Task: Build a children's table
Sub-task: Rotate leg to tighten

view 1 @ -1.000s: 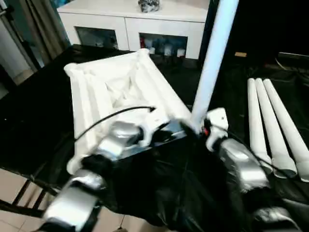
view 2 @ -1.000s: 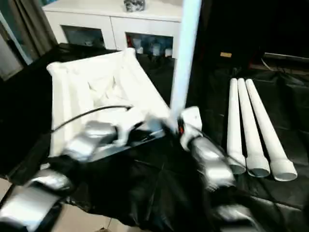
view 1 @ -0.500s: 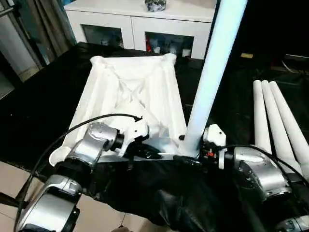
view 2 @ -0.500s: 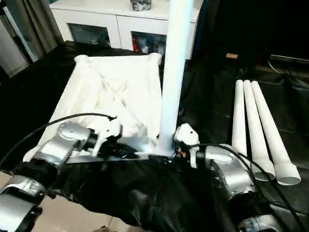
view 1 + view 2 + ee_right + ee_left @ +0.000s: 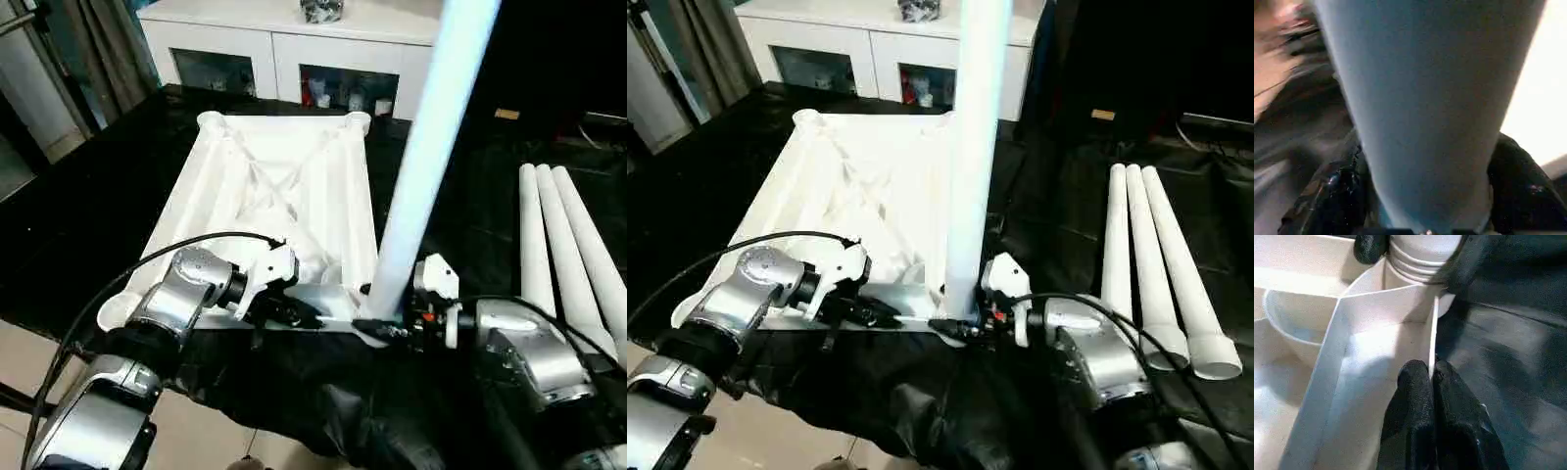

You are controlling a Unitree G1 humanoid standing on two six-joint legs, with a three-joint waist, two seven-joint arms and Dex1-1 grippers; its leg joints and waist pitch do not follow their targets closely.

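Tabletop point(image 5: 284, 186): underside up, ribbed, on black-covered table point(image 5: 88, 196), near edge at table's front edge. Hollow plastic, judged light, stiff, likely to slide on cover; best held by rim wall.
Leg point(image 5: 972, 147): upright in near right corner socket point(image 5: 1418, 264); smooth tube, judged slippery; grip low by socket.
Left pincer point(image 5: 1432, 382): clenched on near rim wall.
Right pincer point(image 5: 1425, 215): fingers either side of leg base; grasp cannot tell.
Three spare legs point(image 5: 1146, 264): flat along table's right side.

Upright leg point(image 5: 423, 166) top cut off
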